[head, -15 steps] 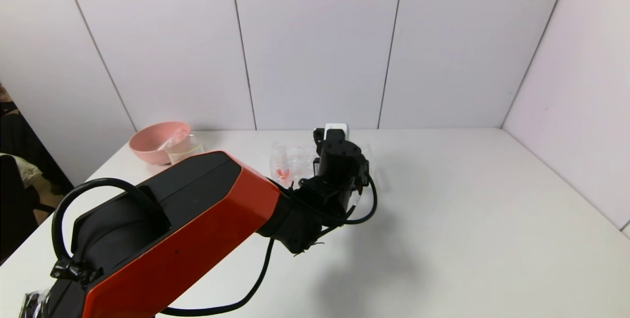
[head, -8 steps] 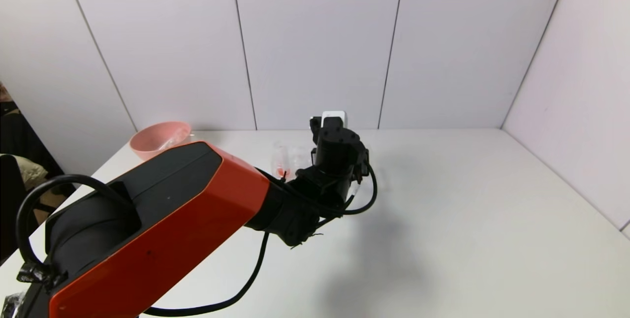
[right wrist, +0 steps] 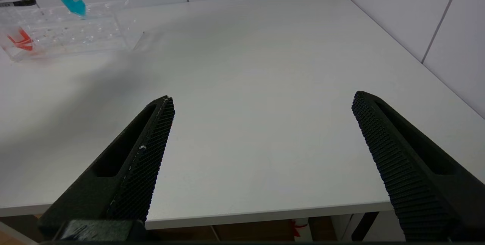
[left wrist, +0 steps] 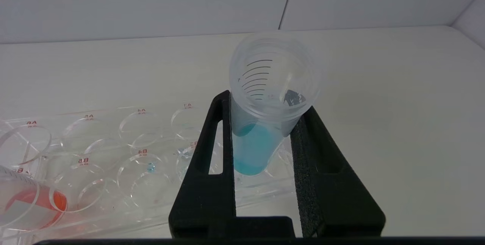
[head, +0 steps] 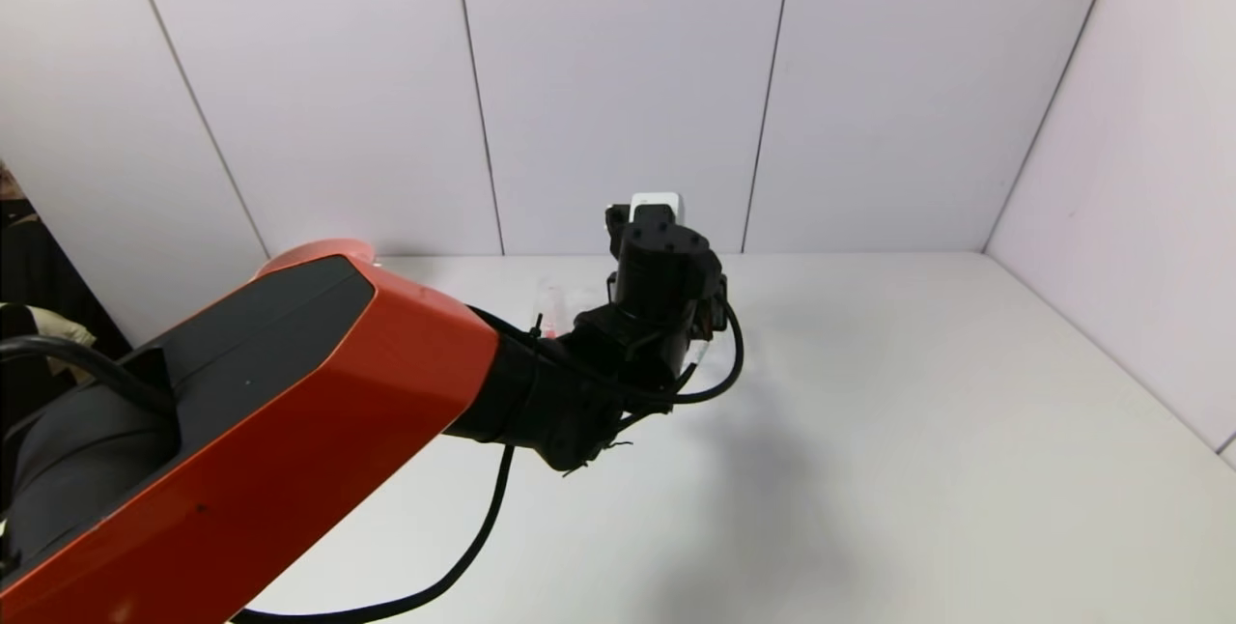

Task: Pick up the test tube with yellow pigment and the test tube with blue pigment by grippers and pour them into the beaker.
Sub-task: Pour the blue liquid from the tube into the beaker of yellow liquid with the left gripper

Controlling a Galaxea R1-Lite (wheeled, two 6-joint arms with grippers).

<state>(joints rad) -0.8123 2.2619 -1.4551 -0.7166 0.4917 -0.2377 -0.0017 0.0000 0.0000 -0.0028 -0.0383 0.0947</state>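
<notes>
At the left of the head view, the robot's red-and-black left arm reaches from the lower left corner toward the centre, where its left gripper (left wrist: 261, 123) is clamped on the test tube with blue pigment (left wrist: 257, 138). In the left wrist view the tube stands between the two black fingers (left wrist: 212, 154), open mouth toward the camera and blue tip pointing down and away; its long axis is slightly tilted, and the tip hangs just above the clear tube rack (left wrist: 113, 150) on the white counter (head: 917, 411). A red-orange-tipped tube (left wrist: 26, 203) sits in the rack at the lower left of that view.

The coming pour likely turns on where the beaker lies from this gripper, and no view shows it now: in the head view the arm covers the upper left of the counter, leaving only a sliver of the pink bowl (head: 319, 245) above it. The yellow tube cannot be made out either.

To the right, the counter runs bare to white panelled walls. The right gripper (right wrist: 261, 123), seen only in its own wrist view near the counter's front edge, has its fingers spread wide and empty, well apart from the rack at that frame's upper left.
</notes>
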